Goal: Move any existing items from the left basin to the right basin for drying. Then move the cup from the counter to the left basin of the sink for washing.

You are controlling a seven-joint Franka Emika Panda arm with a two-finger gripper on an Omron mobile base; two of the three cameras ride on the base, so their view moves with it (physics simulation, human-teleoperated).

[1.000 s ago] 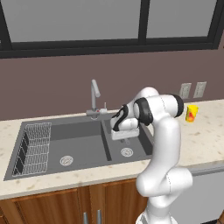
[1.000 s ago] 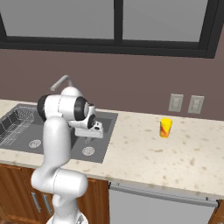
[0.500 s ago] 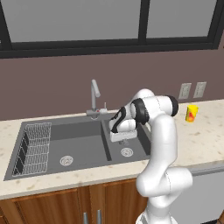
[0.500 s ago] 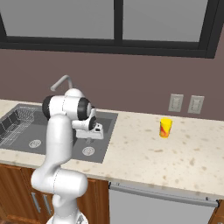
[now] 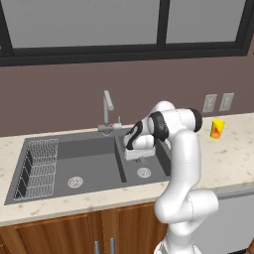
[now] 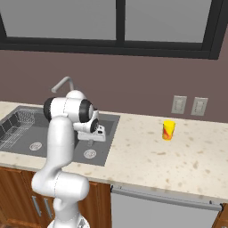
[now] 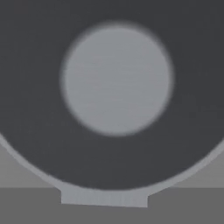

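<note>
My hand (image 5: 140,159) hangs low inside the right basin (image 5: 158,167), pointing straight down, just above its round drain (image 5: 144,172); from the other side I see the hand (image 6: 91,141) over that same narrow basin (image 6: 106,143). My fingers are clenched together, though I cannot tell whether they pinch anything. Looking along the hand, the grey metal pot (image 7: 116,78) sits directly beneath me, mouth up: a dark round wall around a paler, blurred disc of a bottom, with a short flat tab sticking out at the lower edge of its rim. It is so close that I cannot tell whether it stands on the basin floor or hangs from my hand. The left basin (image 5: 96,166) lies beside it across the divider, with the wire rack (image 5: 39,166) at its far left end and its own drain (image 5: 75,182) near the middle. The slim silver faucet (image 5: 106,111) rises behind the divider. The yellow cup (image 5: 217,128) with its red-orange mark stands upright on the beige speckled counter (image 5: 233,154), well apart from the sink, in front of the wall outlets (image 5: 218,102); in the right base view the cup (image 6: 168,130) stands to the right of my arm.
</note>
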